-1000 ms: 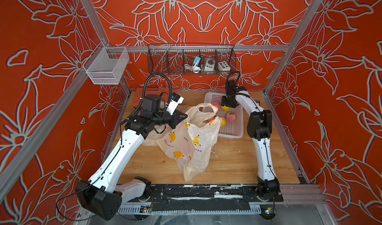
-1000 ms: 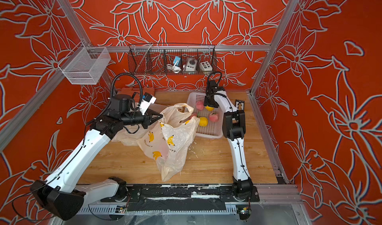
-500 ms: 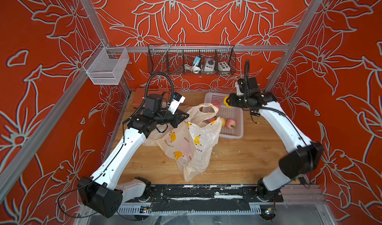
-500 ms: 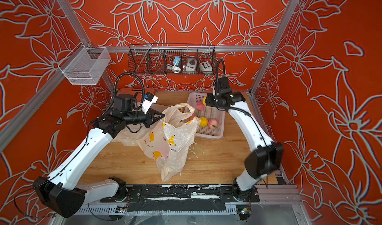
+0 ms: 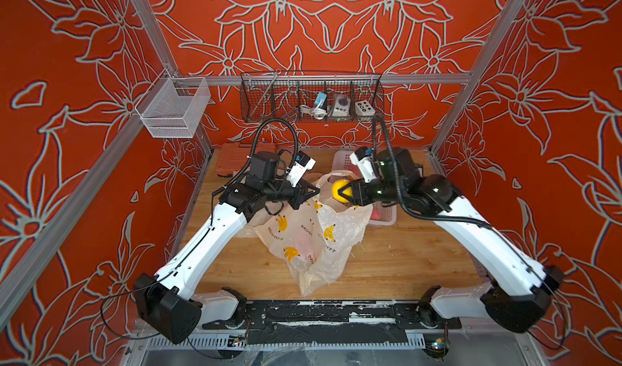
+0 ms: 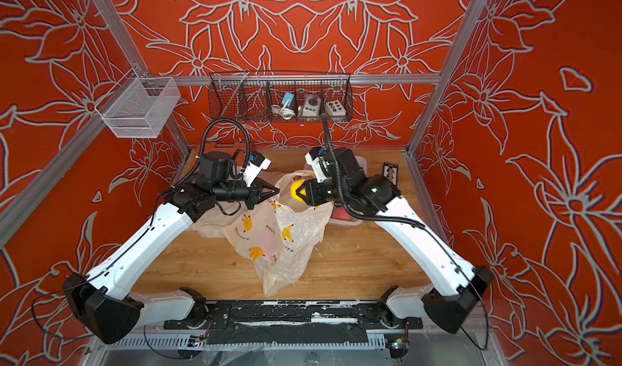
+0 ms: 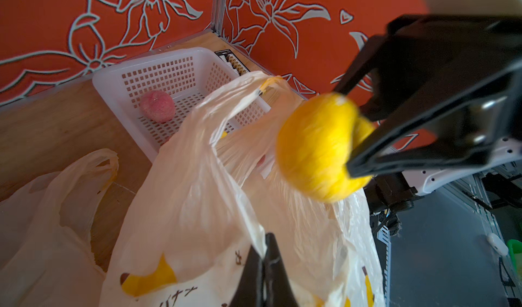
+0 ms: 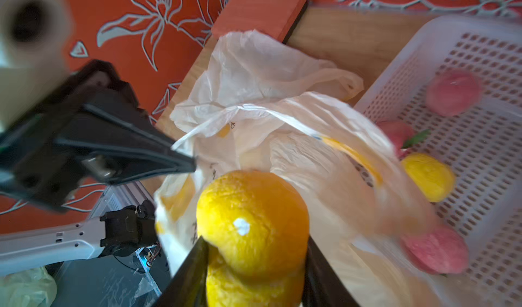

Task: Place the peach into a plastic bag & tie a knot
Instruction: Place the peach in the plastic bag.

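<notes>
1. Two claws work over one banana-print plastic bag [image 5: 303, 233] standing slack on the desk [image 5: 404, 256]. The task looks early to middle: the mouth is held up, and nothing is tied.
2. The left claw [image 7: 265, 253] has its fingers pressed together, pinching the rim film of the bag. It lifts one side so the mouth gapes toward the other arm.
3. The right claw [image 8: 255, 246] is half spread and clamped on a yellow fruit [image 8: 251, 212]. The fruit sits between the fingers and bulges out past their tips.
4. In both top views the fruit hangs over the bag's mouth, just beside the raised handle loop and not yet inside. It is near the left claw's tip but apart from it.
5. Judgement: the held fruit's ridged yellow skin does not match the pink peaches [image 8: 453, 92]. Those lie in the white basket [image 7: 158, 78] beside another yellow fruit [image 8: 428, 177], well apart from both claws.
6. A pinkish patch [image 6: 269, 243] shows low down through the bag film in a top view. It may be a fruit already inside, but the film is too cloudy to tell.
7. Left to do: drop the fruit in, gather the loose handles and tie the knot.
8. More bag [image 7: 56, 206] film lies crumpled on the desk behind, untouched.
</notes>
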Action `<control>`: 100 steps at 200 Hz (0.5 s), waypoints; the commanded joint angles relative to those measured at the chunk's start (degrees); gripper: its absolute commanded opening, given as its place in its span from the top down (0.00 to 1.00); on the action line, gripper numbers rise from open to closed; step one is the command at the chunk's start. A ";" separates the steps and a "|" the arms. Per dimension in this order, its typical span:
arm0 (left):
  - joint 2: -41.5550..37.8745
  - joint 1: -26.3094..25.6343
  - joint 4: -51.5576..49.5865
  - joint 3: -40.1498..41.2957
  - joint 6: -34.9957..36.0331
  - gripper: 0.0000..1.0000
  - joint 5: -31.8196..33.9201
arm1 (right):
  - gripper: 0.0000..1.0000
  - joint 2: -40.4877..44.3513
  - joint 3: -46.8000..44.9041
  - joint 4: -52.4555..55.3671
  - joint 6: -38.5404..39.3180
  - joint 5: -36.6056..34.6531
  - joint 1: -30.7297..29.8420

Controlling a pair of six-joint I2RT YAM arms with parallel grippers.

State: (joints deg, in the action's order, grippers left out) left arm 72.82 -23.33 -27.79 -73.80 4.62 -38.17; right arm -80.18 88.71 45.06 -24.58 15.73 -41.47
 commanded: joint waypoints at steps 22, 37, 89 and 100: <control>-2.03 -0.23 0.72 -0.66 0.91 1.00 1.06 | 0.55 -6.71 1.23 -0.70 -1.06 2.17 -5.76; -1.87 -0.23 1.43 -0.10 0.92 1.00 1.32 | 0.36 -6.60 1.06 -0.43 -2.41 4.67 -5.64; -3.10 -0.09 2.48 1.67 1.35 1.00 2.91 | 0.21 2.76 0.15 6.54 -4.68 8.03 -1.49; -3.43 -0.15 2.76 2.12 1.10 1.00 3.07 | 0.22 5.61 0.66 9.91 -5.38 4.33 -0.60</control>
State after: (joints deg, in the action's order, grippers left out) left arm 71.48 -23.42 -26.55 -72.77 4.91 -35.83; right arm -81.78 88.64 47.90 -27.97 22.79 -43.77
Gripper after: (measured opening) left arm 0.047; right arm 0.790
